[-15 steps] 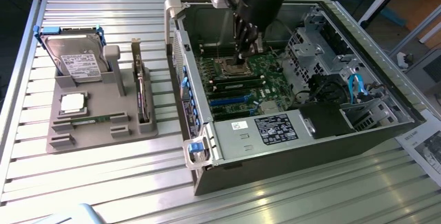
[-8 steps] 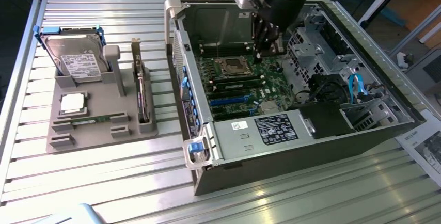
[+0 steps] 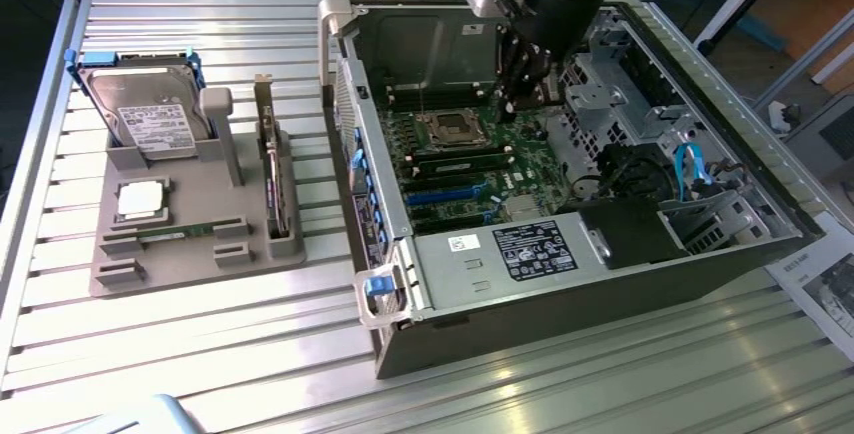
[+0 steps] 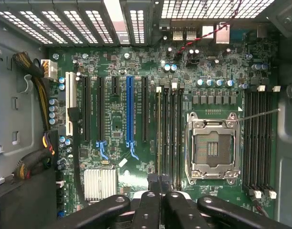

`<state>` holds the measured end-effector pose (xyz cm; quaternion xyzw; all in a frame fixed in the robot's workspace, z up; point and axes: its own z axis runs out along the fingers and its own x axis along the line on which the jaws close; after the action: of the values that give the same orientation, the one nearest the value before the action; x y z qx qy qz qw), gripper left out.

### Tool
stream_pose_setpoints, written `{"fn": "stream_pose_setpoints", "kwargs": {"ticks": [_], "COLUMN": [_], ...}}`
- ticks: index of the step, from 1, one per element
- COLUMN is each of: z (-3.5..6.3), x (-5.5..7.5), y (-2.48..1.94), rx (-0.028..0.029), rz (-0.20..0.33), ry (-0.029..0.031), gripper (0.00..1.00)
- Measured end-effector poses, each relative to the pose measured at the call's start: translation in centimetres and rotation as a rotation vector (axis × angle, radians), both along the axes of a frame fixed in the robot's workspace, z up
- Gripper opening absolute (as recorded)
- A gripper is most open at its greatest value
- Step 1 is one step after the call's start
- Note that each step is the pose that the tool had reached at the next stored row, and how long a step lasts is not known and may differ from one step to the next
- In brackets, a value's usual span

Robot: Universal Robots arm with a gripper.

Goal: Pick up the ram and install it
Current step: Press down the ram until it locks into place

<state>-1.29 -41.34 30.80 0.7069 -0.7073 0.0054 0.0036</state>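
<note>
Jaws closed, nothing clearly between them. In the wrist view the gripper (image 4: pixel 160 188) hangs just above the memory slots (image 4: pixel 169 133) beside the processor socket (image 4: pixel 213 148); a memory stick appears already seated in one slot there, pressed flat into the motherboard (image 4: pixel 117 71), though I cannot tell for certain. Closed fingers over a slot suit pushing down, in my judgement.

Outward: the gripper (image 3: pixel 514 84) reaches down inside the open computer case (image 3: pixel 561 284). Well apart from the case, the grey holder (image 3: pixel 200 244) carries a hard drive (image 3: pixel 147 114), a square chip (image 3: pixel 140 199) and an upright card (image 3: pixel 274 179). Cables (image 3: pixel 687 169) and case walls crowd the arm's way.
</note>
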Motion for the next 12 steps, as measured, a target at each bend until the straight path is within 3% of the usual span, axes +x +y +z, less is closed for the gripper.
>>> {"fn": "stream_pose_setpoints", "kwargs": {"ticks": [9,12], "z": [2.11,2.11], "x": [0.0,0.0], "y": [0.00,0.00], "rx": [-0.0006,-0.0004], "rz": [0.000,0.000], "ry": [0.0000,-0.0001], "gripper": [0.10,0.10]}}
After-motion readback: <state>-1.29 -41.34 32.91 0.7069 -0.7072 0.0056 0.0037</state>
